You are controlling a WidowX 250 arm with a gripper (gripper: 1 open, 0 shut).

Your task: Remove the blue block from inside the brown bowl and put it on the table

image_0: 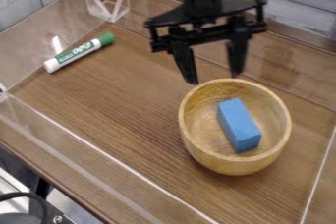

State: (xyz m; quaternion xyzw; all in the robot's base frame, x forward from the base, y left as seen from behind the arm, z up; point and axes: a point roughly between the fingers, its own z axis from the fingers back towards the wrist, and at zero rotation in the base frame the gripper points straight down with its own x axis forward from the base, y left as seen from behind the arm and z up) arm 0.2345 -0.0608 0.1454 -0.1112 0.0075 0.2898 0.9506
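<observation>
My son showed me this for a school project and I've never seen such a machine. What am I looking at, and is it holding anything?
There is one picture, taken from a camera looking down at the table from one side. The black thing coming down from the top is a robot arm; its two-fingered tool stands open and holds nothing. Just below it and a little to the right sits a brown bowl with a blue block lying inside. To the left, apart from the bowl, a green-and-white marker lies on the wood. Low clear walls edge the table.
</observation>
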